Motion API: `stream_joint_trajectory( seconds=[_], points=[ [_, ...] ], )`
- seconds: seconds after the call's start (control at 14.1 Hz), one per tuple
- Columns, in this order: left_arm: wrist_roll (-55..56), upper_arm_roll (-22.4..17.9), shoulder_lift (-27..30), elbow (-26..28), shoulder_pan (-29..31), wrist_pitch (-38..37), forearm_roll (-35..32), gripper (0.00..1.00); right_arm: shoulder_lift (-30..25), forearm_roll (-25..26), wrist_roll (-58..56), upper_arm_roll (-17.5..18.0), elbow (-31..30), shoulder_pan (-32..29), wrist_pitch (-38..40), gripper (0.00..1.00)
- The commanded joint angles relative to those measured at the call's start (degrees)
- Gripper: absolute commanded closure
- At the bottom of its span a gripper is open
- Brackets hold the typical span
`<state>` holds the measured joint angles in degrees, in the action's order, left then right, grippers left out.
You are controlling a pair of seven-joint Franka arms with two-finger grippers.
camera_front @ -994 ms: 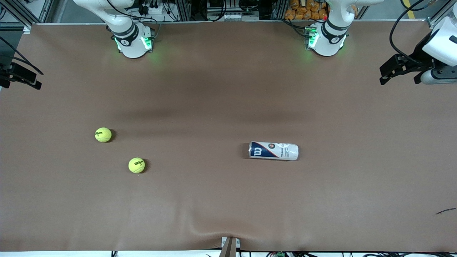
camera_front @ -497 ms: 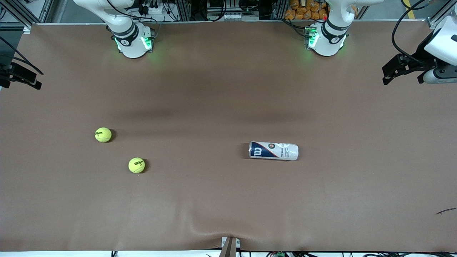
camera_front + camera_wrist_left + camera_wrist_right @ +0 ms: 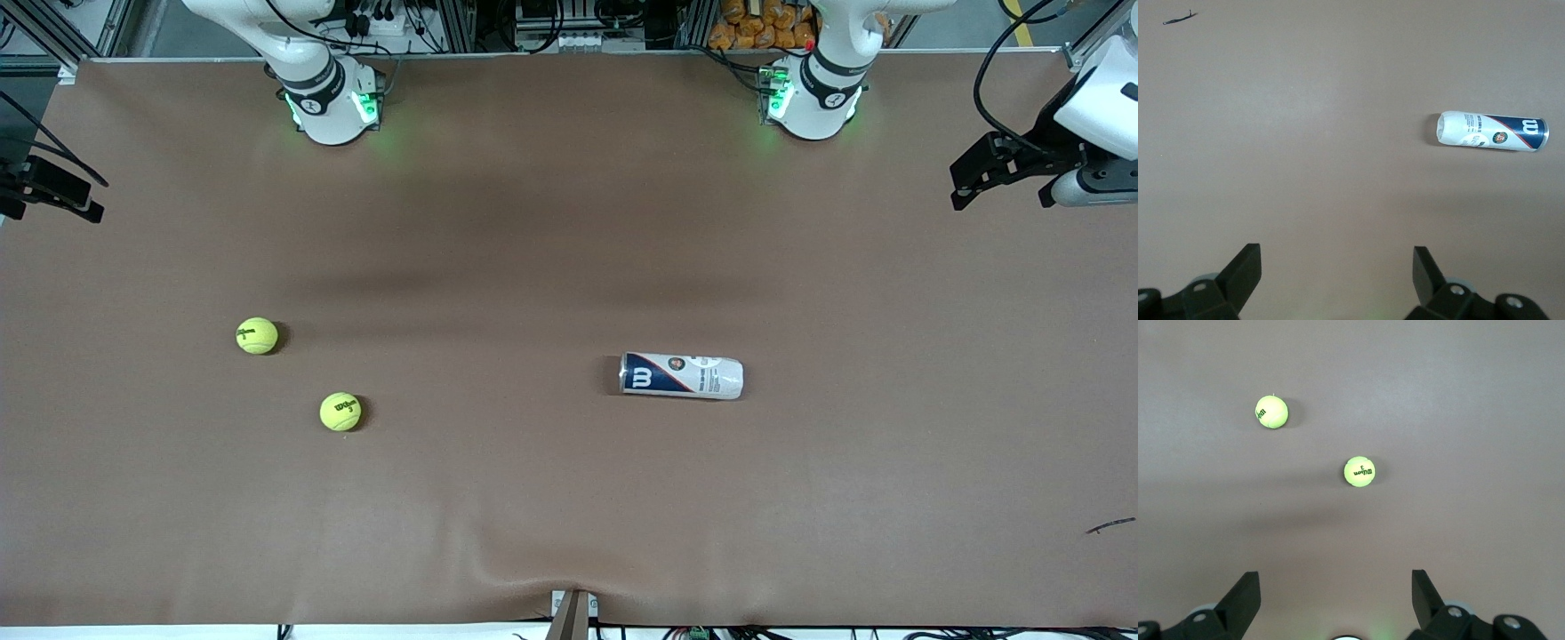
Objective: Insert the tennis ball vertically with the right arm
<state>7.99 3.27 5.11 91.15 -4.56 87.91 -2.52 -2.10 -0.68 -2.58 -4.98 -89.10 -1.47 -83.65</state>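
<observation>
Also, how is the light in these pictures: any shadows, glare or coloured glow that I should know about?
Front view: soft dark bands of shadow across the table, green glow at both arm bases, each tennis ball casts a small shadow. Left wrist view: even light, the can sharp, without glare. Right wrist view: a broad faint shadow band below the balls; the open right pincer is dark.

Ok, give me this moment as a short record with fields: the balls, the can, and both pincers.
tennis balls: two on the table toward the right arm's end; one farther from the front camera, one nearer, apart
tennis ball can: lying on its side, toward the left arm's end
right pincer: open, empty, up over the table, both balls in its wrist view
left pincer: open, empty, up over the table's end
inserted: none yet
</observation>
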Motion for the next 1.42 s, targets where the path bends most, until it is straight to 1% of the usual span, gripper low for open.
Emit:
stream_joint_trajectory(
  seconds=[0.0,0.43,0.57,0.78,1.21,1.35],
  points=[
    [0.0,0.3,-0.5,-1.3,-0.1,-1.2,-1.0,0.00,-0.4,1.1,0.0,0.4,0.3,-0.3,0.7,0.00],
    [-0.3,0.4,-0.6,-0.9,-0.9,-1.2,-1.0,0.00,-0.4,1.1,0.0,0.4,0.4,-0.2,0.8,0.00],
    [-0.4,1.4,-1.0,-0.9,-0.7,-1.2,-1.0,0.00,-0.5,1.1,0.0,0.4,0.4,-0.2,0.8,0.00],
    [-1.0,1.6,-1.2,-0.3,-0.6,-1.3,-1.0,0.00,-0.4,1.1,0.0,0.4,0.4,-0.2,0.7,0.00],
    [-1.0,2.2,-4.4,0.2,-2.1,-1.1,-1.1,0.00,-0.3,1.1,0.0,0.4,0.4,-0.2,0.6,0.00],
    [-1.0,3.8,-4.9,1.2,-2.0,-0.3,-1.2,0.00,-0.3,1.1,0.0,0.4,0.3,-0.2,0.5,0.00]
  ],
)
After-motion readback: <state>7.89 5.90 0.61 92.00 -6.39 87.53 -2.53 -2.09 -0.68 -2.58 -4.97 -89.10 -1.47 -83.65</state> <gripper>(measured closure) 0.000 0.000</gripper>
